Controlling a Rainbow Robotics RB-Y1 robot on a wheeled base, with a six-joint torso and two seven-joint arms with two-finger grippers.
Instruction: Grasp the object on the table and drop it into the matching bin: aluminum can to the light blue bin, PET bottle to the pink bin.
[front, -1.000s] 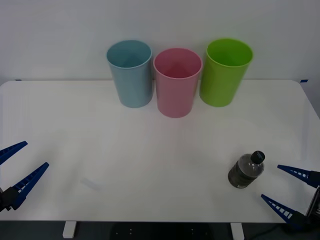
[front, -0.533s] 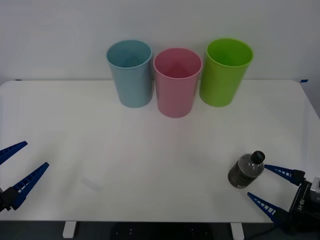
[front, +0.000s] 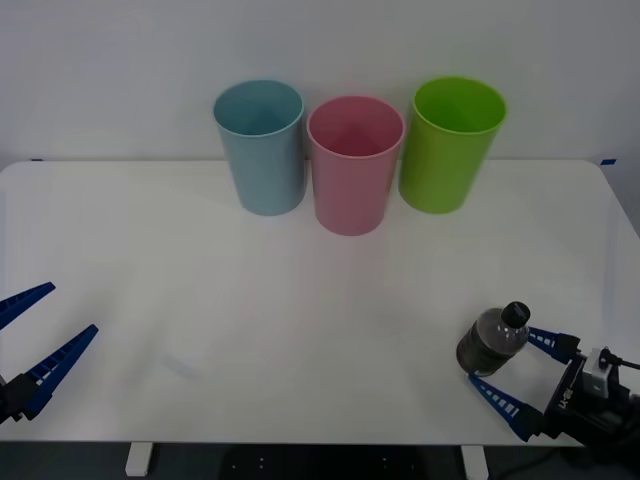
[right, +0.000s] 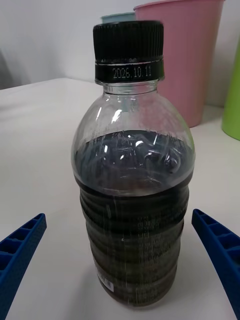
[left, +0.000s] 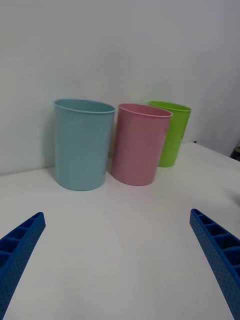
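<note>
Front view: your right pincer, spread wide, straddles the PET bottle standing near-right on the tabletop; left pincer waits wide, near-left. Right wrist view: bottle centred between fingers – you're mid-approach; next close, then carry to the pink bin

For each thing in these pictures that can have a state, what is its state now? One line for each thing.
PET bottle: upright on the table, black cap on, partly filled with dark liquid, not gripped.
Right gripper: open, one finger on each side of the bottle.
Left gripper: open, holding nothing, at the table's near left edge.
Light blue bin: upright.
Pink bin: upright.
Lime green bin: upright.
</note>
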